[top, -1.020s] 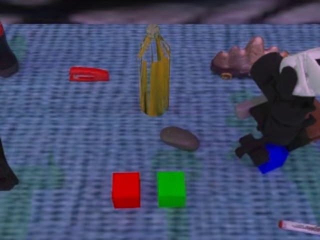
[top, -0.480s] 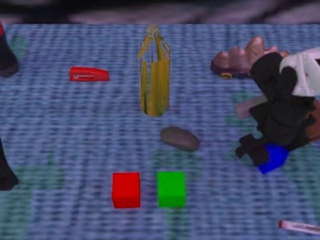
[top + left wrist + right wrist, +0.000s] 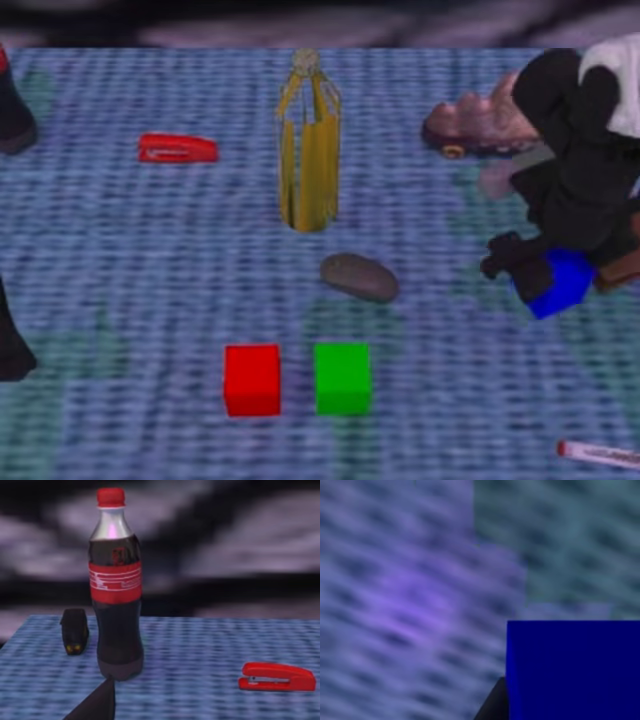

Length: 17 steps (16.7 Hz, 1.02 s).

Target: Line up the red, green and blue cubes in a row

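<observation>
Clamped on the blue cube [image 3: 562, 283], my right tool [image 3: 535, 272] hangs over the surface's [image 3: 150, 260] right side.

The worktop [image 3: 150, 250] wears a rough, woven-looking blue cloth. Red cube [image 3: 251, 379], green cube [image 3: 342, 377] and blue cube [image 3: 558, 281] look matt (plain faces). The cola bottle [image 3: 116, 585] gleams like glossy plastic; the stapler [image 3: 277, 677] shines smoothly.
</observation>
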Tool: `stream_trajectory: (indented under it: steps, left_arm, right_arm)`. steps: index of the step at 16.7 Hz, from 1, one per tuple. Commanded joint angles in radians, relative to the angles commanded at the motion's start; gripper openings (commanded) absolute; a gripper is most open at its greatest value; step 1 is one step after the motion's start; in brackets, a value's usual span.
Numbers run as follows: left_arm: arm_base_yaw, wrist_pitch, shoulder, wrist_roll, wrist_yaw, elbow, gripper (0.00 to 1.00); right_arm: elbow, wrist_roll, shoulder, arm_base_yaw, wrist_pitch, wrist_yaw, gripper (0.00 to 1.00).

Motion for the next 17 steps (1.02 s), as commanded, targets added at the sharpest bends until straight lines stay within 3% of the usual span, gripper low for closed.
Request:
stream_trajectory:
  steps: [8,12,17]
  left_arm:
    - [0.000,0.000,0.000,0.000,0.000,0.000,1.00]
    - [0.000,0.000,0.000,0.000,0.000,0.000,1.00]
    - [0.000,0.000,0.000,0.000,0.000,0.000,1.00]
  right_arm:
    - [0.011,0.039,-0.015,0.017,-0.023,0.000,0.00]
    - [0.004,0.219,-0.032,0.101,-0.039,-0.001,0.00]
    - [-0.024,0.553,-0.072,0.241,-0.063,-0.001,0.00]
